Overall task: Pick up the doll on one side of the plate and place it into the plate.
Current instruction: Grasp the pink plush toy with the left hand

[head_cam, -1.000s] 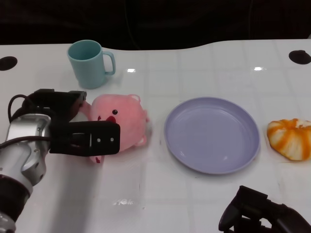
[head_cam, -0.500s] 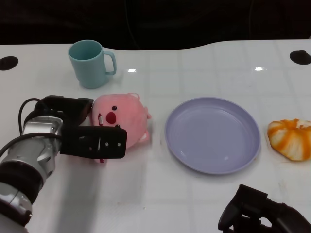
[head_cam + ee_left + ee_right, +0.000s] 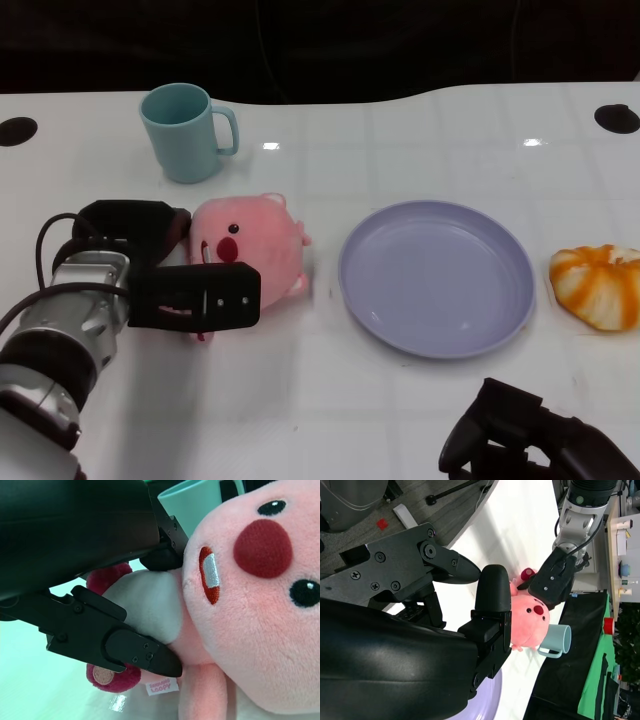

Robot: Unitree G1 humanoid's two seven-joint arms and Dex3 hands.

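A pink plush doll (image 3: 255,240) lies on the white table, left of the lilac plate (image 3: 435,275). My left hand (image 3: 170,275) is closing around the doll, one finger block across its front and the others behind its back. In the left wrist view the fingers (image 3: 115,645) are on either side of the belly of the doll (image 3: 250,620). My right hand (image 3: 535,440) hovers at the near right edge, holding nothing, with its fingers (image 3: 490,595) closed. The right wrist view shows the doll (image 3: 530,620) between the left hand's closing fingers.
A teal mug (image 3: 185,130) stands behind the doll, close to my left hand. An orange-and-white striped plush (image 3: 598,285) lies right of the plate. Black round marks (image 3: 15,130) sit at the far table corners.
The left hand has closed in on the doll. The doll has only turned slightly. The right hand has barely moved.
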